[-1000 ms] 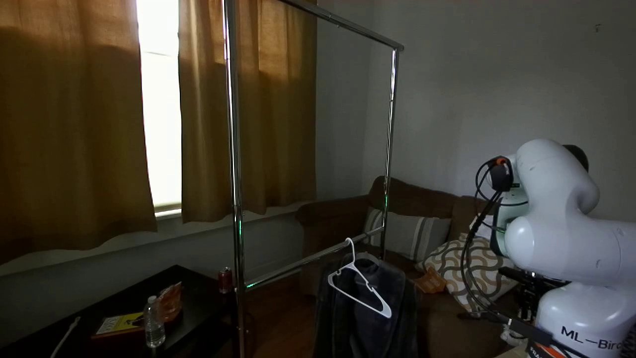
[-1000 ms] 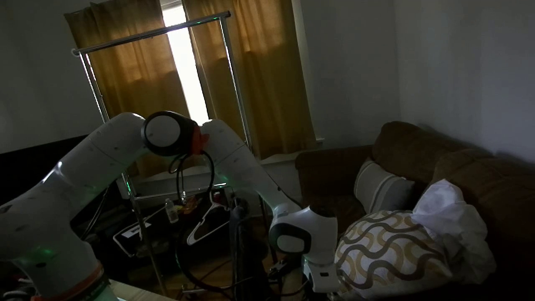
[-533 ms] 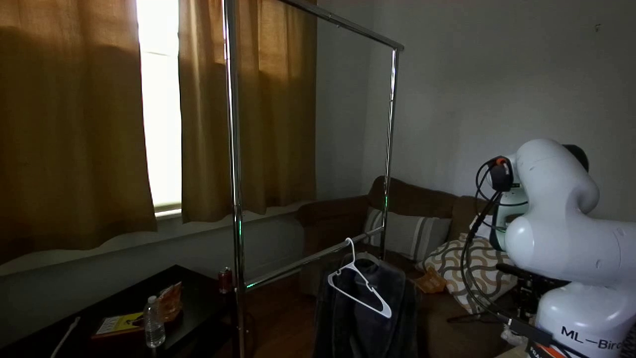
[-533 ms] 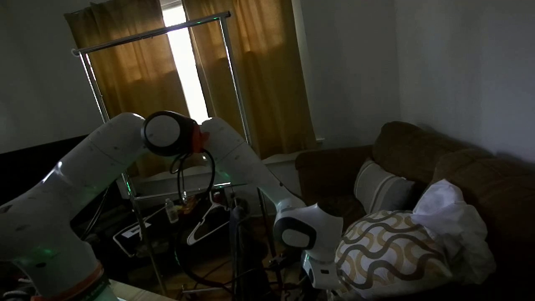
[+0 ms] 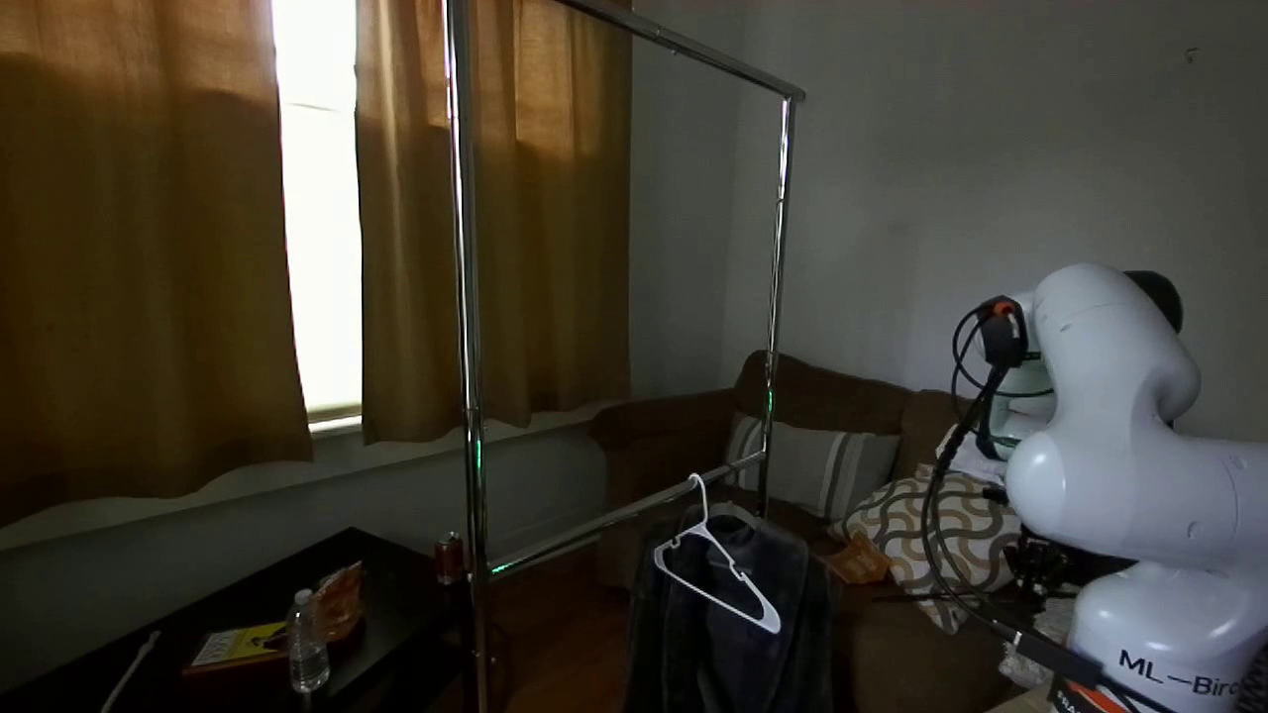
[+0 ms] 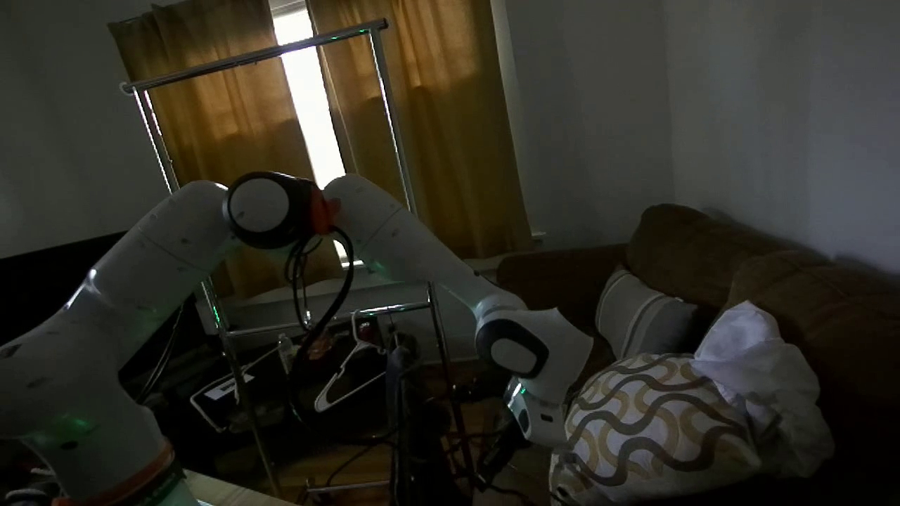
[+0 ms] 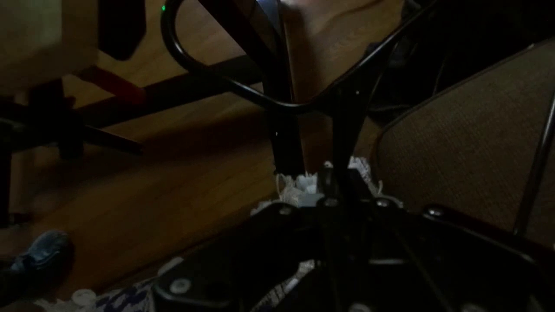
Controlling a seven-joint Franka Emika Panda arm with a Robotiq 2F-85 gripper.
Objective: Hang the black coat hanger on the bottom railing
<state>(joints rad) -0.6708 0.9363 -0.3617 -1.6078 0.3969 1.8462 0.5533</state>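
Observation:
In the wrist view my gripper [image 7: 341, 178] is shut on the black coat hanger [image 7: 347, 108] near a flat dark part. A rod curves away up left and a bar runs up right; the rest of its outline is dark and partly out of frame. In an exterior view the gripper [image 5: 1040, 569] is a dark shape beside the arm's base, low over the couch. The hanger is too dark there to make out fully. The bottom railing, a thin silver bar, shows in both exterior views [image 5: 594, 517] [image 6: 402, 308], well apart from the gripper.
A white hanger [image 5: 713, 584] and a dark jacket [image 5: 743, 594] hang from the railing's near-couch half. The rack's poles [image 5: 466, 297] stand at both ends. A patterned pillow [image 6: 647, 429] and white cloth [image 6: 759, 358] lie on the couch. A table [image 5: 376, 574] holds a bottle and can.
The arm's elbow has risen. The wrist has moved up and slightly toward the couch side and tilted, with the gripper. The rack, white hanger and jacket have not moved.

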